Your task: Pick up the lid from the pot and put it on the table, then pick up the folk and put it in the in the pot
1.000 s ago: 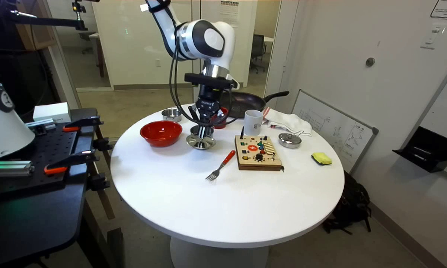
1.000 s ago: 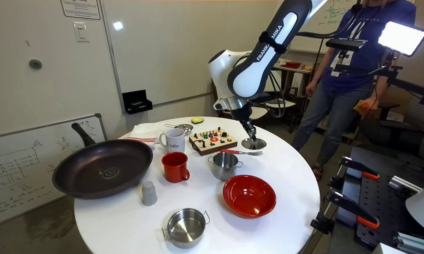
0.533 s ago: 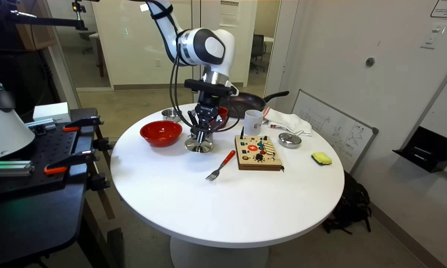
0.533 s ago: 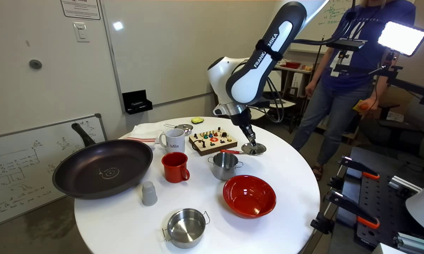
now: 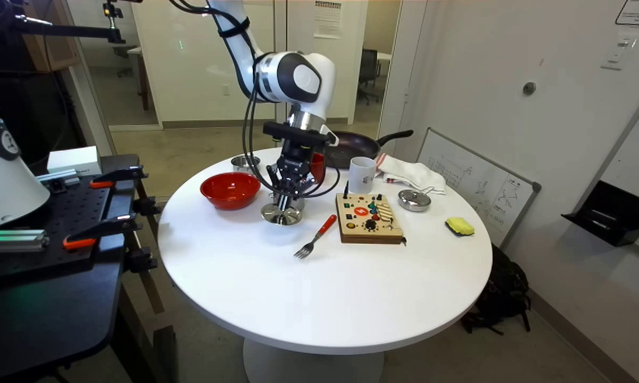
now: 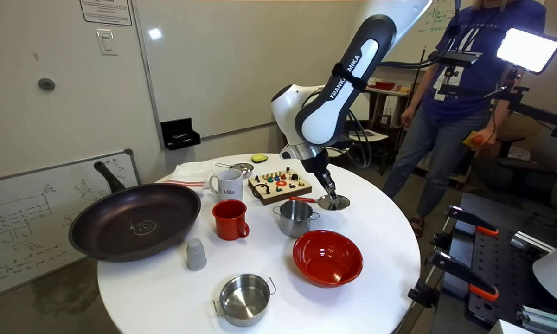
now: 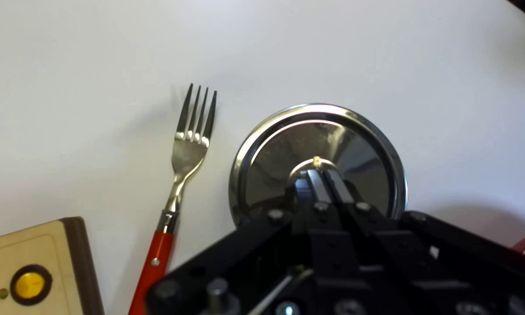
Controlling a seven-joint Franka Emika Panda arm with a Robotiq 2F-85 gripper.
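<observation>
My gripper [image 5: 283, 201] is shut on the knob of the round silvery lid [image 5: 281, 215]. In the wrist view the fingertips [image 7: 322, 175] stand close together at the middle of the lid [image 7: 271, 148]. The lid [image 6: 335, 204] is level, low over the white table [image 5: 351, 298]; I cannot tell whether it touches. The steel pot [image 6: 295, 222] stands open near the lid and the red bowl. The fork [image 5: 316, 238], with a red handle, lies beside the lid; its tines show in the wrist view [image 7: 186, 153], but the lid hides them in an exterior view [image 6: 302, 199].
The red bowl [image 6: 328, 258] stands near the pot. A wooden button board [image 5: 370, 218] lies beside the fork. A red mug [image 6: 230, 220], white mug [image 6: 229, 184], black frying pan [image 6: 134, 222], shallow steel bowl [image 6: 245, 299] and yellow sponge [image 5: 459, 226] are also on the table.
My gripper and the lid have moved down toward the table and slightly toward the table's near left in an exterior view. The fork, pot and other objects have not moved.
</observation>
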